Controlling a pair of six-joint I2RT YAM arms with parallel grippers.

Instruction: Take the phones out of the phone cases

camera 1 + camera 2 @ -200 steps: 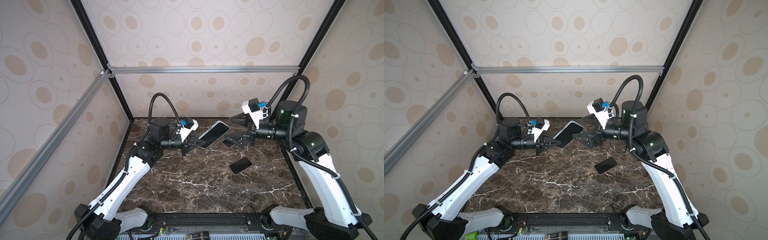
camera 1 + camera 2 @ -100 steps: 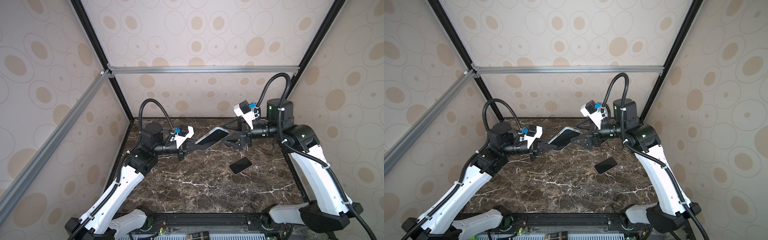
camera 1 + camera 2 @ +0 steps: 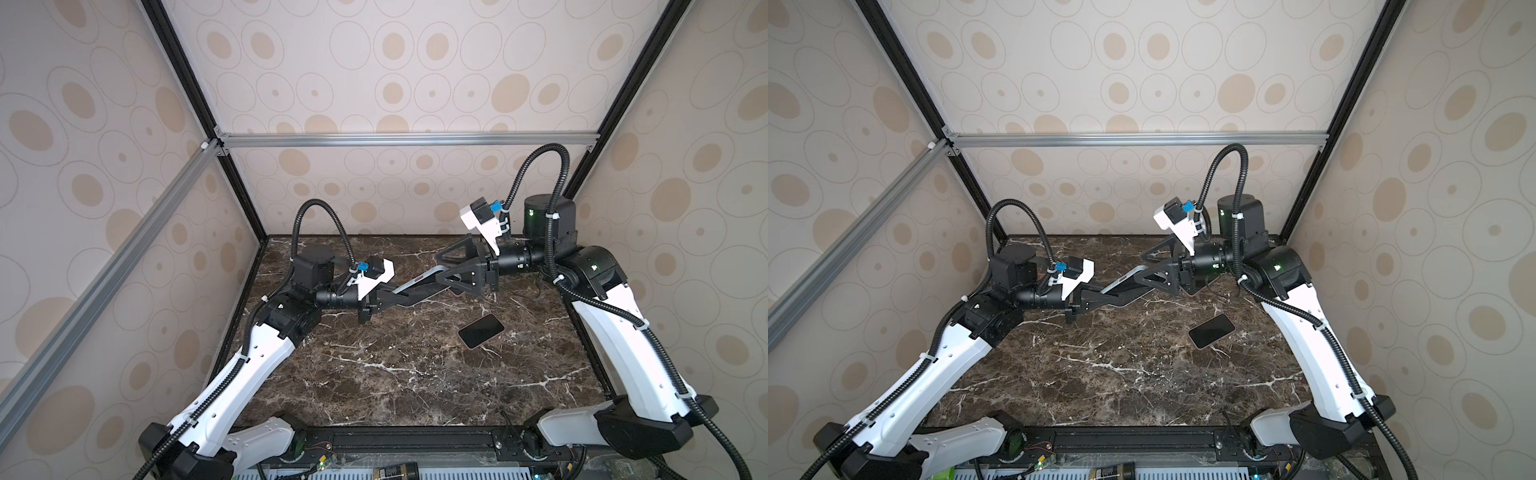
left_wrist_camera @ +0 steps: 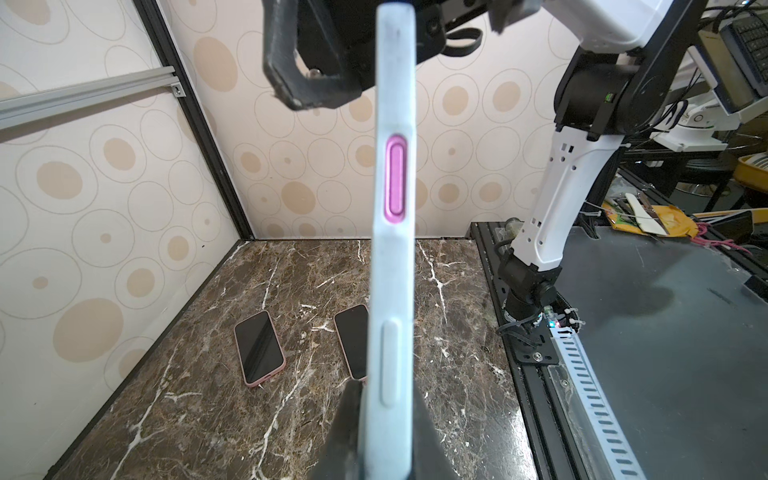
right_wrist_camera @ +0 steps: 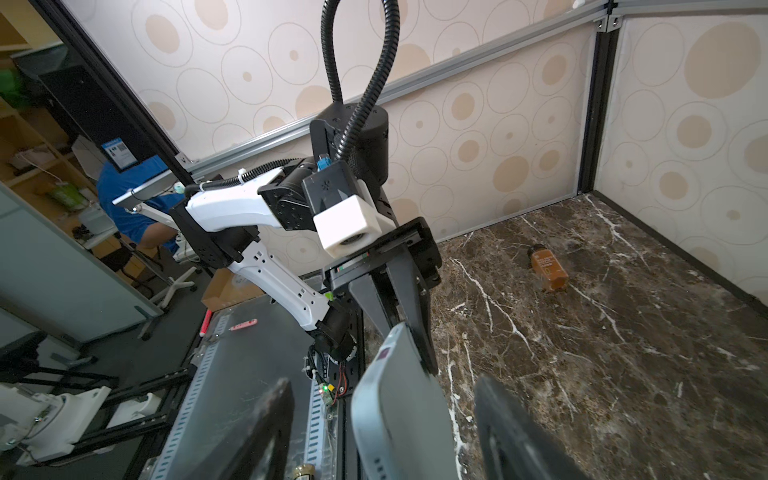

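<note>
Since the case got rolled onto its edge in the last second, I see a thin pale strip in both top views, and less of its dark front than before.

On the left, my left gripper [image 4: 388,419] is clamped tight on the near end of the phone case [image 4: 392,257]. It holds the case up off the table [image 3: 374,374], slanting up toward the right. A pink side key [image 4: 395,183] peeks through the case wall, so I think the phone is still inside.

Moving right, my right gripper [image 5: 386,386] has come in to meet the case. A second ago its jaws were spread wide and clear of it. Now they sit one on each side of the far end and are closing in. The right wrist view shows a gap on both sides, so this gripper holds nothing yet. I think both ends will soon be held, and then the pulling apart can start.

Farther right, a loose black phone [image 3: 481,331] lies flat on the table, well apart from both grippers.

Some things I cannot see. The screen side of the case shows only at a steep slant in the top views. Another loose phone [image 4: 353,340] is half hidden behind the case. The right gripper's fingers [image 5: 270,415] look blurry and are cut off at the picture's edge.
</note>
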